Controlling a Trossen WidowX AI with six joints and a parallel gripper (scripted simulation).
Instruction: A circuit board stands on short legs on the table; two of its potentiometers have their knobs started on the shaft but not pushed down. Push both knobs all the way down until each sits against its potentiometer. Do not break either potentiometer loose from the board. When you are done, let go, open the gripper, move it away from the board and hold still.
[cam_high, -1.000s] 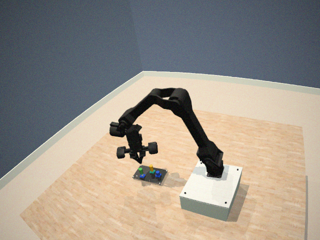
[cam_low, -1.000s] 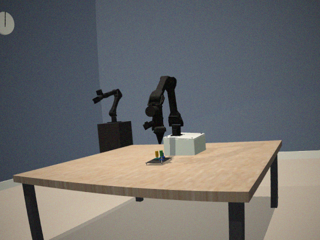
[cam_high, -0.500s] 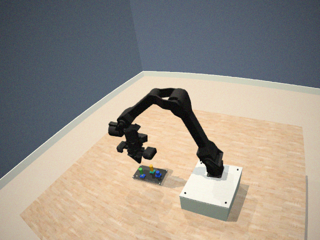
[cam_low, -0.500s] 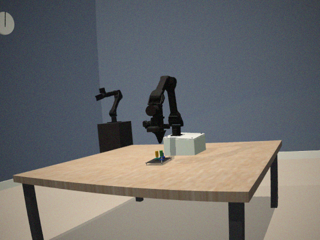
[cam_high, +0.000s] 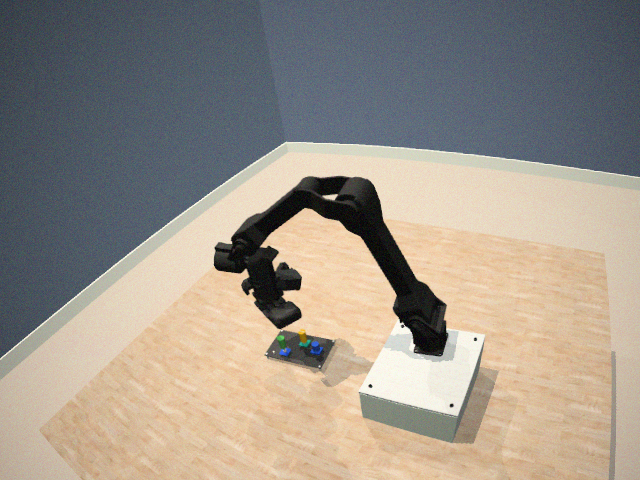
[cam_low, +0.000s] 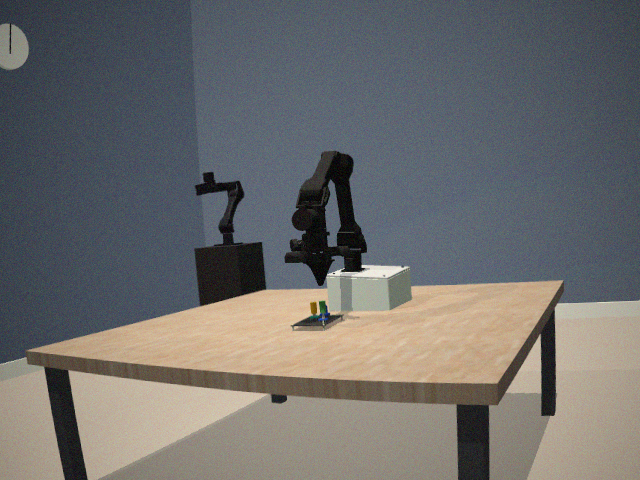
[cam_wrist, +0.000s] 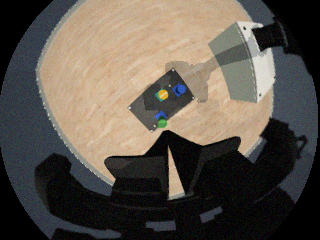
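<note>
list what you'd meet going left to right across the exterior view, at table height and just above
black stand with the second arm → orange knob → green knob → white base box → far right table edge. The gripper, fingers closed on nothing, hangs above the knobs.

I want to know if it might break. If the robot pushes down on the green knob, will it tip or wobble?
The green knob stands tall and thin on its blue base, so a sideways push would probably bend it; a straight one should slide it down. The board looks small and light, so it might shift. The shut gripper hangs above, touching nothing.
</note>
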